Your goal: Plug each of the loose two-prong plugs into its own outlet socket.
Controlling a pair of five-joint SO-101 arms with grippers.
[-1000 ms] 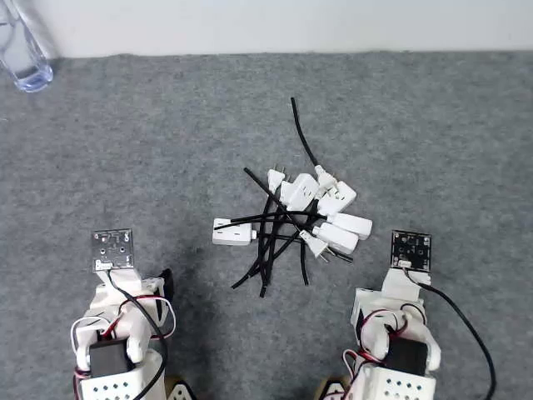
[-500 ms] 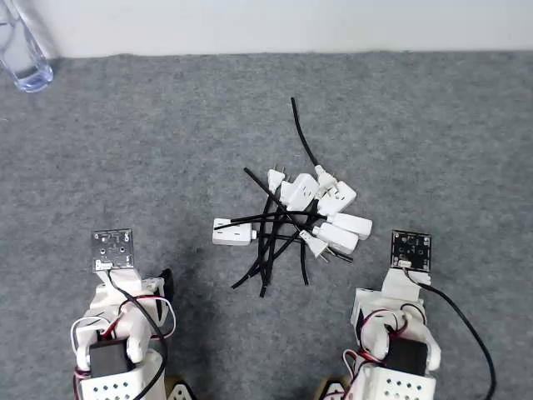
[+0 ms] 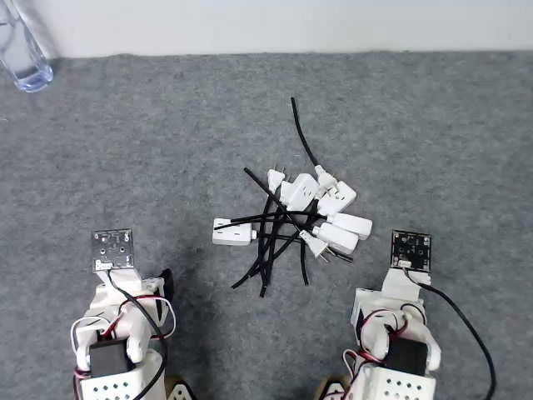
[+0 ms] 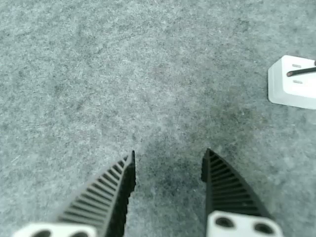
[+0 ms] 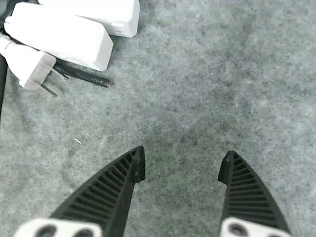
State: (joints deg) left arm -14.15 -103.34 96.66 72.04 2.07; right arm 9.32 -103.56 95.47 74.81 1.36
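Over fuzzy grey felt (image 3: 125, 150), left tool (image 4: 170, 154) and right tool (image 5: 185, 150) (ridged black wedges) gape near boxy white sockets (image 3: 234, 232).

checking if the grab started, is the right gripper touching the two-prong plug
Apart. The right wrist view shows bare carpet between the right gripper and the two-prong plug.

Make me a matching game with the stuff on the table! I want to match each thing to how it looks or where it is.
Things:
1. left claw
2. cords
3. clear container
4. lone socket

Descriptions:
A. thin, black and tangled
B. at the far left corner
C. open, holding nothing
D. white, lying flat

Pairs: 1-C, 2-A, 3-B, 4-D
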